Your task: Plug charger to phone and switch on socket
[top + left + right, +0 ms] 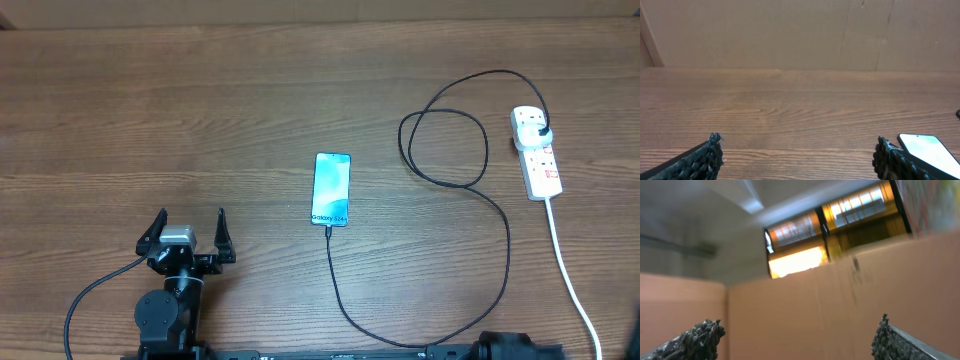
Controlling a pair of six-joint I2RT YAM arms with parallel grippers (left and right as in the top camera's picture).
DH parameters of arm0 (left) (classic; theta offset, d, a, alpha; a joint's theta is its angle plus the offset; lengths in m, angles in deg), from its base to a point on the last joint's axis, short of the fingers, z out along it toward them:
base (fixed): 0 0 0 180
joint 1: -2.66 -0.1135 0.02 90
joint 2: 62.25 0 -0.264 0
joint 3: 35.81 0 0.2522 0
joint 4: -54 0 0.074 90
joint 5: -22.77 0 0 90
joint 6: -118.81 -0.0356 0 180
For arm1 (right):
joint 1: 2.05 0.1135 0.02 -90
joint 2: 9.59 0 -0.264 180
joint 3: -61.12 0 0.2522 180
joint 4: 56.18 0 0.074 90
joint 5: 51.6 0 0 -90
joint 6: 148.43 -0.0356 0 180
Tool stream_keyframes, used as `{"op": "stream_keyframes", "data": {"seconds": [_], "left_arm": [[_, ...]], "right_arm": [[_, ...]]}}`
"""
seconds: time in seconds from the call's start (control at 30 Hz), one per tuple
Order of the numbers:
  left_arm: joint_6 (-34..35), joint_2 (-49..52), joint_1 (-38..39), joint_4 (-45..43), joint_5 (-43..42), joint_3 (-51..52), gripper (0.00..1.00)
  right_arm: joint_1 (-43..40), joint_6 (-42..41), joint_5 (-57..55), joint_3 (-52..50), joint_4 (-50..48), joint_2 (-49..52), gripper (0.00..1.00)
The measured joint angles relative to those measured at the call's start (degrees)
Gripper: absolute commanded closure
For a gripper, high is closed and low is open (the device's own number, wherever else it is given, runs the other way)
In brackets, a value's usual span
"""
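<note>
The phone (331, 189) lies flat mid-table with its screen glowing light blue, and it also shows at the lower right of the left wrist view (930, 150). The charger's thin black cable (505, 250) meets the phone's near end with its tip (328, 229), loops right and back, and ends in a black plug (541, 130) seated in the white socket (540, 165) at the far right. My left gripper (190, 225) (797, 142) stands open over bare wood, left of the phone. My right gripper (797, 325) is open and empty, pointing up at a cardboard wall.
The socket's white cord (575, 275) runs toward the near right edge. The right arm's base (510, 348) sits at the near edge. A cardboard wall (800, 35) stands behind the wooden table (150, 120).
</note>
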Motion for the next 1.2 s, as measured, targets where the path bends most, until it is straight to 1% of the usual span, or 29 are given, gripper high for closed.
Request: {"op": "stream_keyframes", "data": {"seconds": [0.17,0.23,0.27,0.4,0.43,0.57,0.7,0.8,0.9,1.13,1.2], "left_arm": [[0.0,0.0,0.0,0.0,0.0,0.0,0.0],[0.0,0.0,0.0,-0.1,0.0,0.0,0.0],[0.0,0.0,0.0,0.0,0.0,0.0,0.0],[0.0,0.0,0.0,0.0,0.0,0.0,0.01],[0.0,0.0,0.0,0.0,0.0,0.0,0.0],[0.0,0.0,0.0,0.0,0.0,0.0,0.0],[0.0,0.0,0.0,0.0,0.0,0.0,0.0],[0.0,0.0,0.0,0.0,0.0,0.0,0.01],[0.0,0.0,0.0,0.0,0.0,0.0,0.0],[0.0,0.0,0.0,0.0,0.0,0.0,0.01],[0.0,0.0,0.0,0.0,0.0,0.0,0.0]], "right_arm": [[0.0,-0.2,-1.3,-19.9,-0.2,0.3,0.0],[0.0,-0.4,-2.2,-24.8,-3.1,0.5,0.0],[0.0,-0.4,-3.1,-29.1,-6.3,0.5,0.0],[0.0,-0.6,-5.4,-36.4,-15.4,0.3,0.0],[0.0,-0.6,-6.0,-38.1,-16.4,0.3,0.0],[0.0,-0.6,-9.0,-43.1,-16.8,0.3,0.0],[0.0,-0.6,-11.5,-45.4,-17.8,0.3,0.0],[0.0,-0.5,-12.7,-47.2,-24.2,0.3,0.0],[0.0,-0.6,-13.2,-49.4,-27.8,0.3,0.0],[0.0,-0.6,-13.5,-55.4,-28.0,0.3,0.0],[0.0,-0.5,-13.7,-56.5,-25.7,0.3,0.0]]}}
